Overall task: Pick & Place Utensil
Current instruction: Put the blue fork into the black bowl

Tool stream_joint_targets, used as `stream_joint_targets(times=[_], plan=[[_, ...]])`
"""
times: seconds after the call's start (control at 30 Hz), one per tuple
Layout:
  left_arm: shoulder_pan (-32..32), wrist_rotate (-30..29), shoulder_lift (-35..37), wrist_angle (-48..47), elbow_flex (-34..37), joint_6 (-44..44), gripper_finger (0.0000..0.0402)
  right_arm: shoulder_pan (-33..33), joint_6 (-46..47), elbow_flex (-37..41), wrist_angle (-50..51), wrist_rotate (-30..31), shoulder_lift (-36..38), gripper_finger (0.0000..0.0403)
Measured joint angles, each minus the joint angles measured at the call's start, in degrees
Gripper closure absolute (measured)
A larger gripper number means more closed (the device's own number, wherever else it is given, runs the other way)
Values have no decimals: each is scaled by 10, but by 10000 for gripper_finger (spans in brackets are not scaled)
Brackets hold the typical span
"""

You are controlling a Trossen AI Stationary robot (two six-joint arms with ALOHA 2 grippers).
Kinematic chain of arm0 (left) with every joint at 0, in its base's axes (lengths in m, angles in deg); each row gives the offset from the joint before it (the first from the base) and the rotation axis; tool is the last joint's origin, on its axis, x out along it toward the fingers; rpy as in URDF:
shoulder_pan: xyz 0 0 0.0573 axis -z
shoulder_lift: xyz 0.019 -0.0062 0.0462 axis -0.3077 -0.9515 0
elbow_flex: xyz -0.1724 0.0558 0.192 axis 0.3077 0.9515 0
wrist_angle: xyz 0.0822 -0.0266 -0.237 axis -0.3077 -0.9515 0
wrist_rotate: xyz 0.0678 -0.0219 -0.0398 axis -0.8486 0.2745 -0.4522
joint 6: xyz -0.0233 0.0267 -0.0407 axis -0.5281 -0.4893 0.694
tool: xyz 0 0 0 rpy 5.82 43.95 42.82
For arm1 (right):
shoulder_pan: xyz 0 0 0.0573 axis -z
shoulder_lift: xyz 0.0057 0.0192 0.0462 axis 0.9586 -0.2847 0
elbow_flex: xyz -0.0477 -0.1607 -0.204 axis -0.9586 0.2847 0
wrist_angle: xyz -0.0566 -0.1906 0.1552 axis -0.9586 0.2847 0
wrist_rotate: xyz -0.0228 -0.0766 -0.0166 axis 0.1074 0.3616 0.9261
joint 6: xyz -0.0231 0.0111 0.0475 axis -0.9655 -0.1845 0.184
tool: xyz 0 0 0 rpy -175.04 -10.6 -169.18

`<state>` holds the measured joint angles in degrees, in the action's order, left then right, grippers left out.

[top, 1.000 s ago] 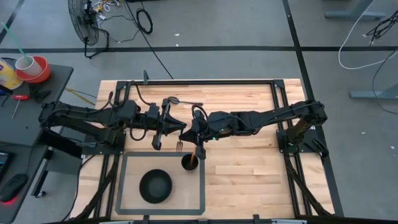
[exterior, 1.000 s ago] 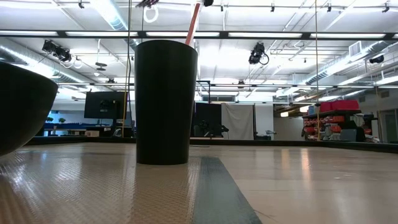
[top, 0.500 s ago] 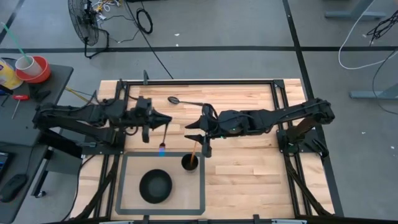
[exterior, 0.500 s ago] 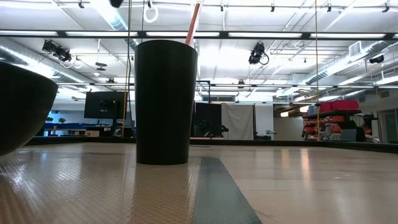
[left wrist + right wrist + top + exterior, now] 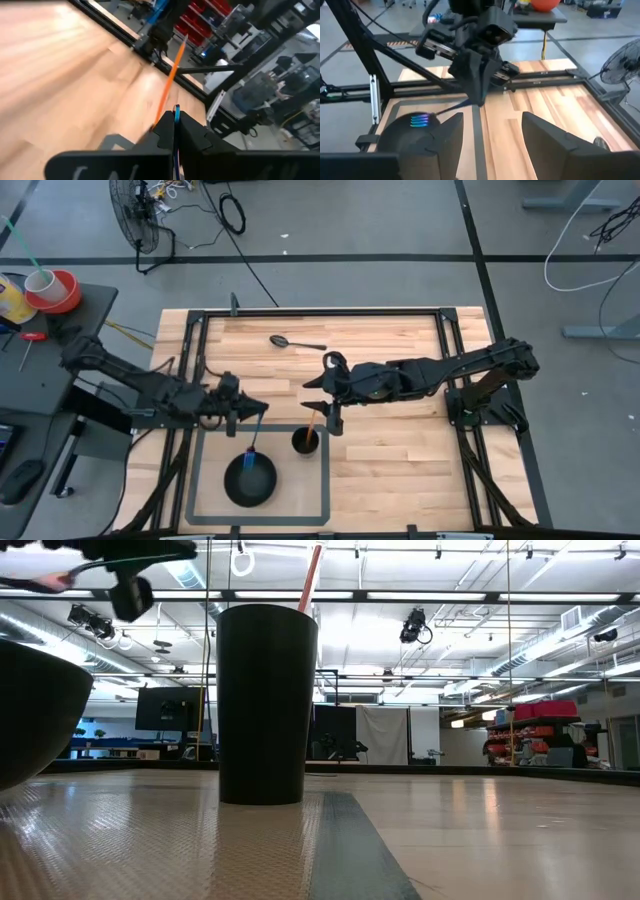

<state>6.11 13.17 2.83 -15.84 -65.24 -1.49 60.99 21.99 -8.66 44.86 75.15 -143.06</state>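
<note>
On the wooden table [image 5: 400, 470], inside the dark-framed tray [image 5: 192, 480], sit a black bowl [image 5: 249, 479] and, near it, a black cup [image 5: 305, 441] with an orange-handled utensil standing in it. The left gripper [image 5: 250, 408] pinches a blue-handled utensil [image 5: 254, 437] whose tip hangs over the bowl. The right gripper [image 5: 322, 398] hovers high above the table, fingers spread and empty, and a spoon [image 5: 296, 342] lies well apart.

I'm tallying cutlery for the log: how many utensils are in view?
3. A spoon lies on the table's far side; an orange-handled one stands in the black cup; the left gripper holds one over the bowl. The cup may hide more.
</note>
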Motion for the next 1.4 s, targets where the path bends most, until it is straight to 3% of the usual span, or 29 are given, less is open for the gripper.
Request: stream_joint_targets(times=[0.17,0.43,0.6,1.03,1.4], plan=[[70,-49,-1,64,55,7,394,0,8,0,9,-2,0,197],[205,-223,-10,156,123,0,393,1,12,0,11,2,0,197],[269,-306,-57,220,148,2,394,7,25,0,11,2,0,197],[318,-359,-216,357,151,6,388,23,36,0,8,32,0,197],[318,-346,-274,425,151,6,382,24,38,0,6,32,0,197]])
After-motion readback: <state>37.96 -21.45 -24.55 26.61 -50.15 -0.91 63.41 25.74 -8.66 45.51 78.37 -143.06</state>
